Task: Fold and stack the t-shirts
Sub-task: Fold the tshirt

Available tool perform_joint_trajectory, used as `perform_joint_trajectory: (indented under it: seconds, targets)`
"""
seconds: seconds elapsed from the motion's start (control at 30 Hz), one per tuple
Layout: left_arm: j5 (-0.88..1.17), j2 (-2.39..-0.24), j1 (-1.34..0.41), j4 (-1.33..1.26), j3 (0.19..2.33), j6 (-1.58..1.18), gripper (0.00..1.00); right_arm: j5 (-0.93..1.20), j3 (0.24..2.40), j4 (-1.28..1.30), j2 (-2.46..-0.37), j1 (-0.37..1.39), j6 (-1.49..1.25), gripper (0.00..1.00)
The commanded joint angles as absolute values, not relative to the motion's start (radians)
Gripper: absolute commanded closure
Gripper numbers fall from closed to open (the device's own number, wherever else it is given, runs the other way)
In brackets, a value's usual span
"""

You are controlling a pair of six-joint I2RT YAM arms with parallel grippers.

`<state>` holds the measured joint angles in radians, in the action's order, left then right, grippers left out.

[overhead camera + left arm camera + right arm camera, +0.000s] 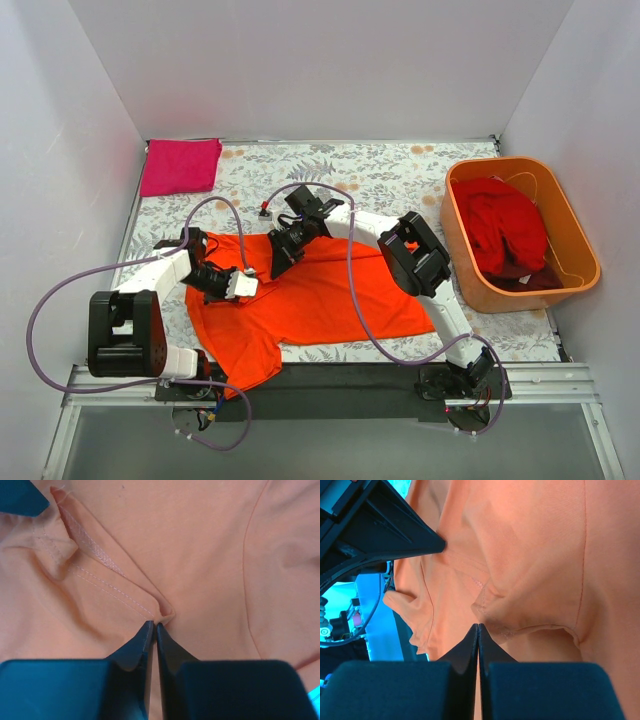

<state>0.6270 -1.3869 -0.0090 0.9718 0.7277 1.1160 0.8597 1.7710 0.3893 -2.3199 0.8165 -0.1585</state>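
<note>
The bright orange t-shirt [330, 300] lies spread on the table between the arms. At its left part my left gripper [244, 285] is shut, and in the left wrist view its tips [156, 624] pinch a small pucker beside a stitched hem [100, 582]. Just right of it my right gripper [277, 266] is shut on a bunched seam of the same shirt [520, 555], tips together [478, 626]. A magenta-pink t-shirt [180, 165] lies folded at the back left. The red t-shirt [505, 228] sits crumpled in the tub.
An orange plastic tub [580, 235] stands at the right edge of the floral-patterned table [400, 175]. White walls close in the back and both sides. Purple cables [60, 300] loop beside the left arm. The left arm's black gripper body [385, 527] shows in the right wrist view.
</note>
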Motion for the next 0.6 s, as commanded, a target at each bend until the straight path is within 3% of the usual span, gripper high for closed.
perform_joint_trajectory:
  seconds: [0.0, 0.07, 0.57]
  targets:
    - [0.64, -1.347, -0.008, 1.005, 0.745, 1.131, 0.96, 0.882, 1.782, 0.371, -2.322, 0.819, -0.156, 0.99]
    - [0.64, -1.324, -0.008, 1.028, 0.753, 1.126, 1.0, 0.881, 1.782, 0.371, -2.315, 0.818, -0.153, 0.99]
    - [0.561, -1.27, 0.038, 1.081, 0.704, 1.124, 1.0, 0.87, 1.683, 0.379, -2.286, 0.818, -0.12, 0.99]
